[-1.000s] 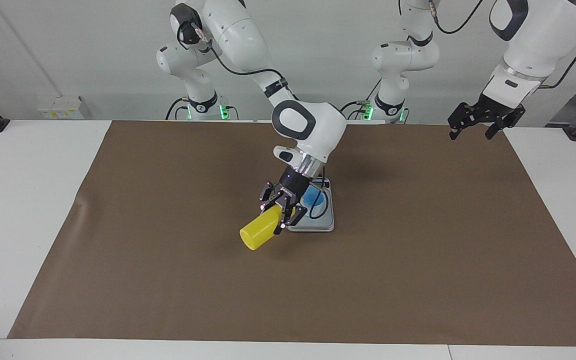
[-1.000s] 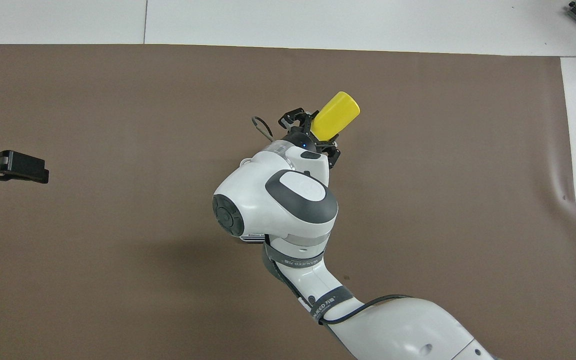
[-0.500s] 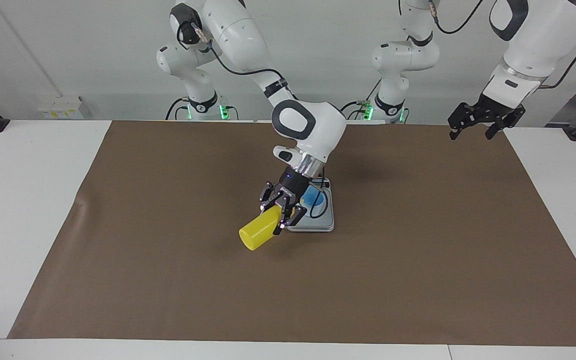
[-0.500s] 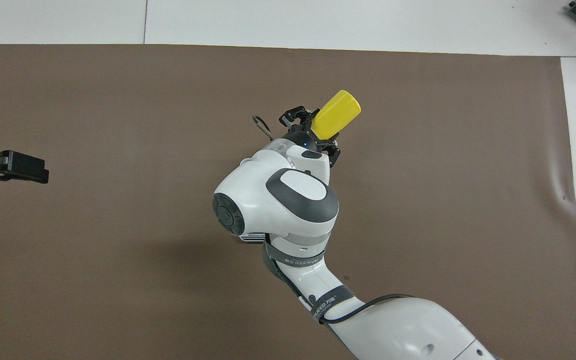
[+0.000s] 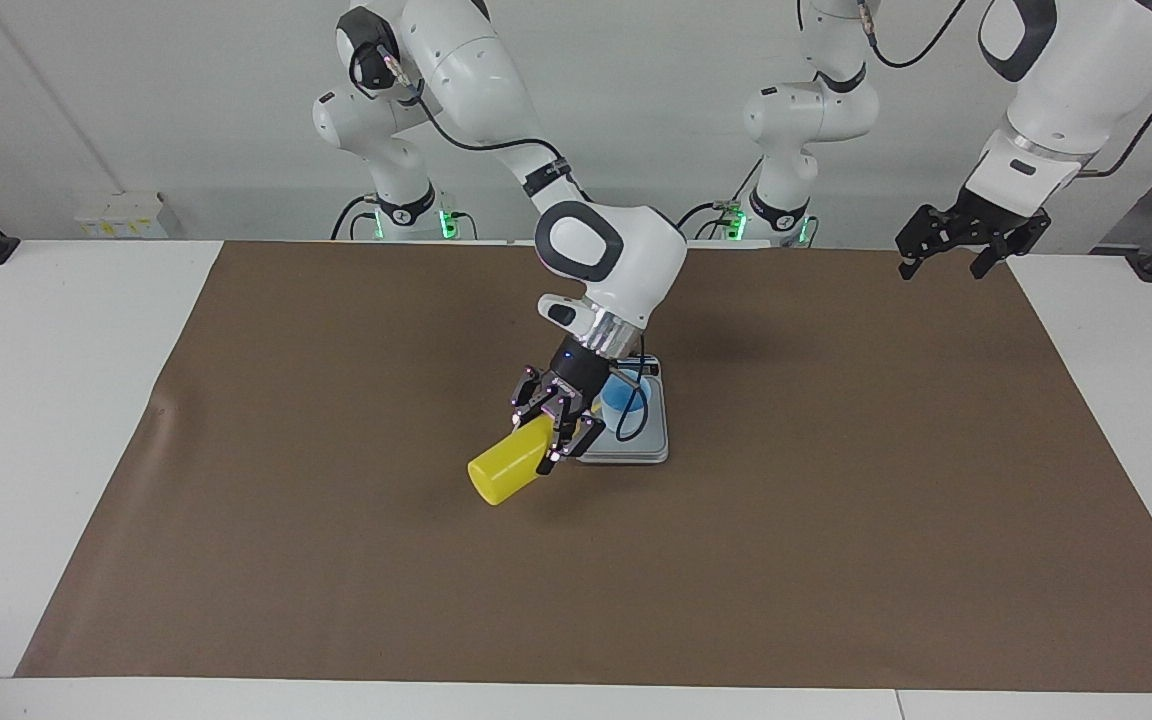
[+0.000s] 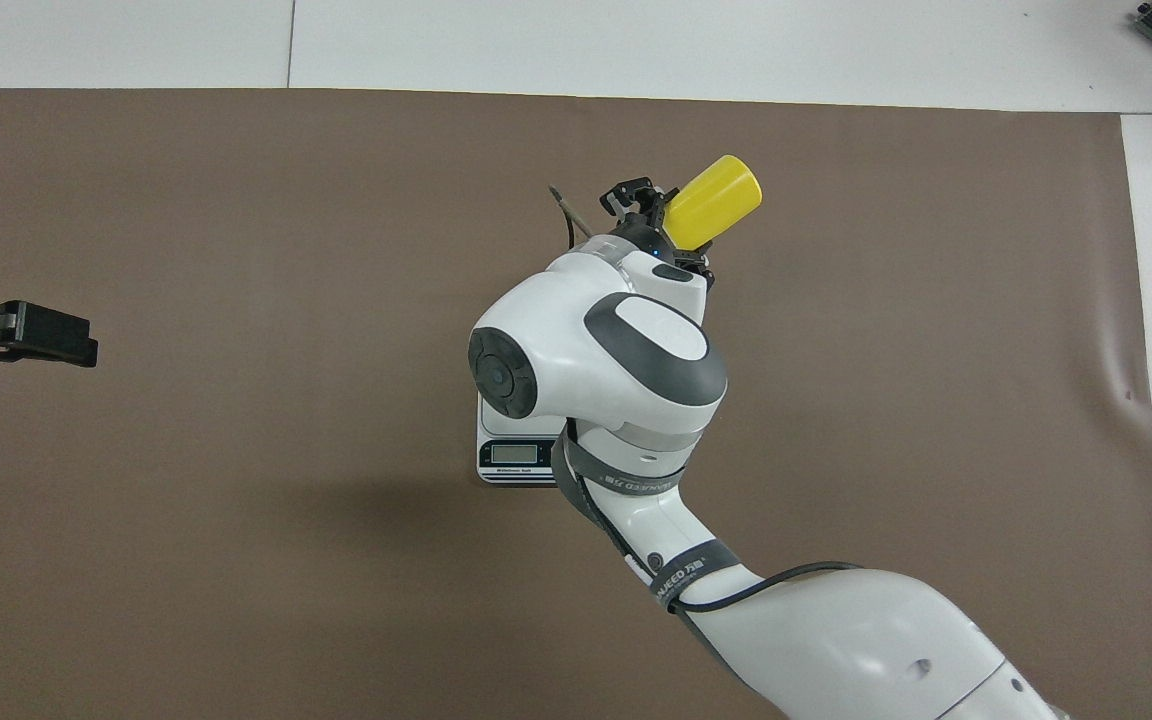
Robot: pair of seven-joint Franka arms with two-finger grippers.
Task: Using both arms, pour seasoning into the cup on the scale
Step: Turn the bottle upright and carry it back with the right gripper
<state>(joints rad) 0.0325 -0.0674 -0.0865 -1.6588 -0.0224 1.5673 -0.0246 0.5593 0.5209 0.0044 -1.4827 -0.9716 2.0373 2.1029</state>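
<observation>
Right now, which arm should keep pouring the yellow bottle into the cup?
The right. Its gripper already grips the tipped bottle beside the cup on the scale. The left gripper waits high over the mat's edge at its own end of the table, holding nothing.

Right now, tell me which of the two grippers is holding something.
The right gripper, over the mat beside the scale, is shut on the tilted yellow seasoning bottle. The left gripper hangs with nothing in it.
</observation>
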